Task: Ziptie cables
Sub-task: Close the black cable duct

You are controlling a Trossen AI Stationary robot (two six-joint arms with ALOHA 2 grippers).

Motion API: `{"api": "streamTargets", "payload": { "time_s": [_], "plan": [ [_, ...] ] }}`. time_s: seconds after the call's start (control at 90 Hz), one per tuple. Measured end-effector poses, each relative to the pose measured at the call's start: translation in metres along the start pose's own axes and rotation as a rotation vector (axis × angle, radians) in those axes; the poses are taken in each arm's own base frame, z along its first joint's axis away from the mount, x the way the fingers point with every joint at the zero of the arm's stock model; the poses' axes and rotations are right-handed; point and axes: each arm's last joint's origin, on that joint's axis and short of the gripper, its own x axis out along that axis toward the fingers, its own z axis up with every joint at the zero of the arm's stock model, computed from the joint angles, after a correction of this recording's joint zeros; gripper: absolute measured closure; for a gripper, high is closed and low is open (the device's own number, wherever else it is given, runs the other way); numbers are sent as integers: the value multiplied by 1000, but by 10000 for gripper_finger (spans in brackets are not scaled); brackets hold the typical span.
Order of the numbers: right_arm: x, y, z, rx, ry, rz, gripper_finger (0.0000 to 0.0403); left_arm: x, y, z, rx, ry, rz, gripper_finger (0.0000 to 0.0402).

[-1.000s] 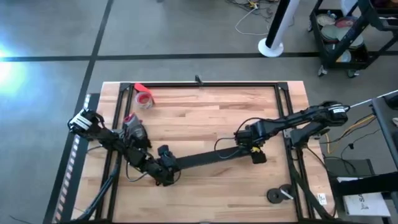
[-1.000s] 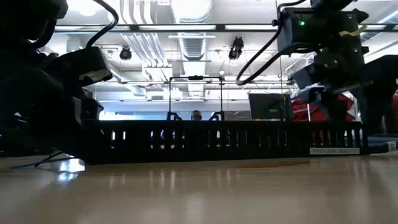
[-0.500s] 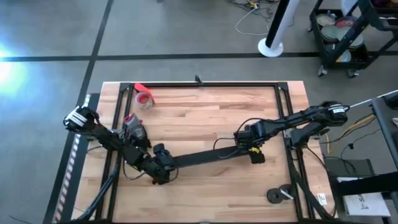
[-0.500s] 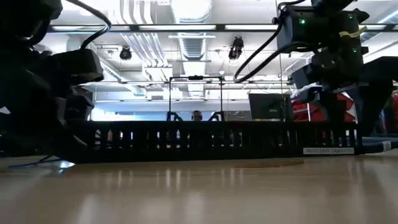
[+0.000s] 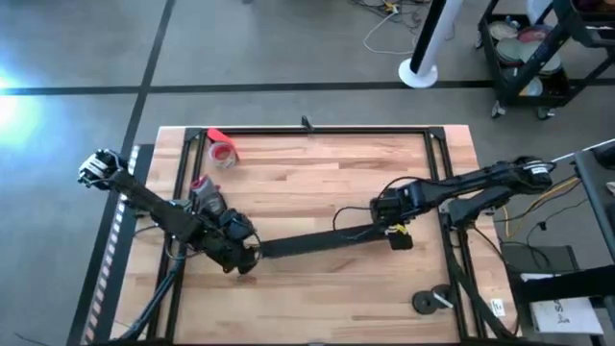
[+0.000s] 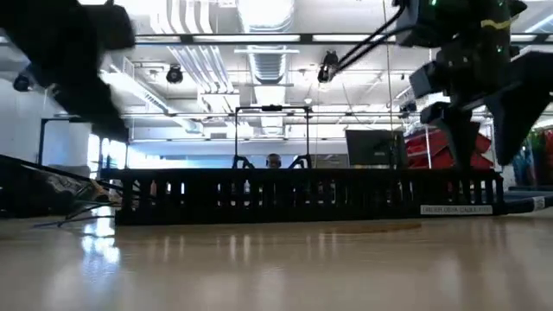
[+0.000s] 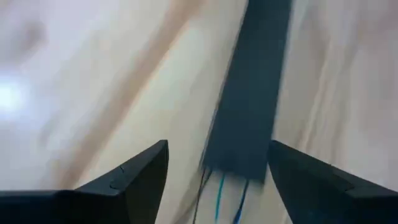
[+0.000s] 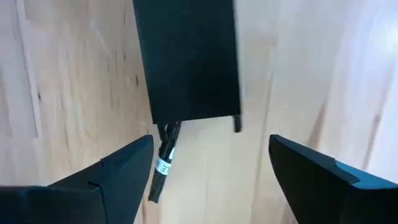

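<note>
A long flat black strip (image 5: pixel 312 240) lies slantwise across the middle of the wooden table (image 5: pixel 317 173), and the cables (image 7: pixel 219 194) run out of both its ends. At the left end they show as a few thin strands, green and blue among dark ones, fanning a little on the wood just past the strip's square edge. At the right end the cables (image 8: pixel 163 160) look like a tight dark bunch with a small pale label wrapped round it, slanting away from the strip.

The left gripper (image 5: pixel 242 252) hovers just over the strip's left end, its two dark fingers (image 7: pixel 134 180) spread wide with nothing between them. The right gripper (image 5: pixel 386 223) sits over the right end, equally wide apart and empty, fingers (image 8: pixel 118 174) to either side of the bunch without touching it.

I cannot pick out the ziptie anywhere.

A red tape roll (image 5: pixel 223 152) rests near the far left corner, and a small black disc (image 5: pixel 424 303) lies by the near right corner. From table height, the strip (image 6: pixel 302 197) reads as a slotted black wall.
</note>
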Motion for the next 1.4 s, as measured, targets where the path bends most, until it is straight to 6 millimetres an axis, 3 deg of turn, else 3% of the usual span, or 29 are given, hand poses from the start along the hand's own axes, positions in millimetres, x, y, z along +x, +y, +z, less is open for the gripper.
{"api": "streamTargets", "payload": {
  "time_s": [0.122,0.233,0.578,0.678,0.867,1.144,1.289,1.4],
  "plan": [
    [-10,-2,-3,24,-59,-59,104,12,-13,17,69,-175,21,152],
    [-17,-3,-5,46,-98,-127,116,39,-22,34,52,-218,19,144],
    [-38,-3,0,-1,-354,-148,165,161,-44,105,160,-219,17,64],
    [-43,-3,-1,-6,-392,-162,179,199,-53,123,198,-222,15,56],
    [-46,-3,-8,-15,-406,-162,200,249,-67,145,207,-223,-74,54],
    [-43,-3,-12,-4,-397,-159,207,288,-83,151,232,-220,-87,54],
    [-39,-4,-15,-6,-385,-160,210,294,-82,146,239,-186,-79,60],
    [-38,-4,-15,-6,-391,-159,213,294,-81,144,243,-179,-78,88]
  ]
}}
